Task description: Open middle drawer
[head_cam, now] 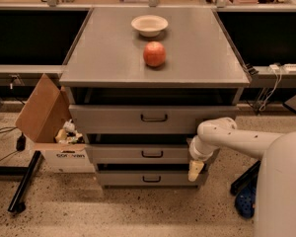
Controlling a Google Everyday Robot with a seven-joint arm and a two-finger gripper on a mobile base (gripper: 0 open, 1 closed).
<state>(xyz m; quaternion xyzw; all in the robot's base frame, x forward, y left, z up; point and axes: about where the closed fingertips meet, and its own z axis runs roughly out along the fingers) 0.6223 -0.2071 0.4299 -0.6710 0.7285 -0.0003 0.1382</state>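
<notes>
The grey cabinet has three drawer fronts, one above the other. The middle drawer is the mid-sized grey front, with a small dark loop handle at its centre. It sits below the taller, wider top front and above the shortest bottom front. My gripper hangs at the end of the white arm, pointing down. It is at the right end of the middle and bottom fronts, well to the right of the handle and holding nothing that I can see.
A red apple and a white bowl sit on the cabinet top. An open cardboard box with scraps stands on the floor at the left. A black stand leg lies lower left. Blue shoes are at the right.
</notes>
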